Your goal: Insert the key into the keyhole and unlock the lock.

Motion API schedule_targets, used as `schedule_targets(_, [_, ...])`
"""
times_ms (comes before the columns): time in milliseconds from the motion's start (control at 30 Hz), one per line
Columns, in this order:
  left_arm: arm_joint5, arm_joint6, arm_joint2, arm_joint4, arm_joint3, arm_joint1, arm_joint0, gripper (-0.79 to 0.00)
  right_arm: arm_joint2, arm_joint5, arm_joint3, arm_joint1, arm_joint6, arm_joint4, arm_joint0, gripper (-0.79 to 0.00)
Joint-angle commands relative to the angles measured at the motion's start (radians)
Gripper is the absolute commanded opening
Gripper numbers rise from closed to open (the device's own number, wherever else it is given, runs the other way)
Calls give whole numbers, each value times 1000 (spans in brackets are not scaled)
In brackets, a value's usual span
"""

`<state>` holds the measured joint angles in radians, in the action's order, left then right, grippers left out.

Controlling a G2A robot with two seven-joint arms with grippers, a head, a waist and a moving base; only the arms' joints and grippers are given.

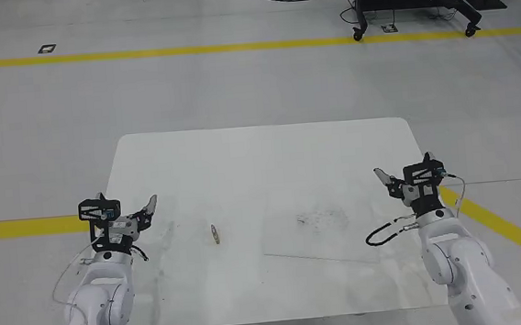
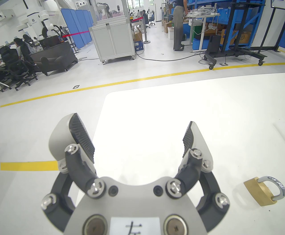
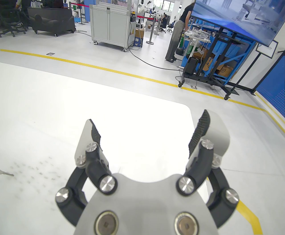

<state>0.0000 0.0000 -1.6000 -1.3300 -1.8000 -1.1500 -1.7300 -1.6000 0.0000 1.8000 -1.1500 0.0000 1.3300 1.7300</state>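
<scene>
My first worry sits on the left. The small brass padlock with a silver shackle (image 2: 258, 191) stands upright and loose on the white table (image 1: 269, 153), and I cannot make out which way its keyhole faces. I judge that a key pushed at it would slide or spin it unless one gripper pins the body first. Further right, a thin grey metal tip (image 3: 5, 173), which I take for the key, lies flat on the table. A pinch on something that low could skate off, or lift it crooked, and a crooked key would jam at the keyhole.

The left gripper (image 2: 133, 126) hangs over the table's left edge, towards the near corner. Its jaws are spread wide and hold nothing. The padlock rests off to its right, outside the span of the jaws and well apart from them, left of the table's middle. The supposed key lies beside a patch of grey scuff marks (image 1: 325, 217), past the middle. The right gripper (image 3: 148, 120) hangs at the right edge, its jaws also wide and empty, well apart from the key.
</scene>
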Motion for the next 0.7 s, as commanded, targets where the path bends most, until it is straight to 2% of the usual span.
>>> schedule_targets(0, [0, 0, 0, 0, 0, 0, 0, 0, 0, 0, 0, 0, 0, 0, 0, -1])
schedule_targets(400, [0, 0, 0, 0, 0, 0, 0, 0, 27, -17, -7, -1, 20, 31, -20, 0])
schedule_targets(567, [0, 0, 0, 0, 0, 0, 0, 0, 155, -179, -36, -7, 133, 31, -133, 0])
schedule_targets(667, [0, 0, 0, 0, 0, 0, 0, 0, 237, -236, -65, -16, 200, 15, -207, 0])
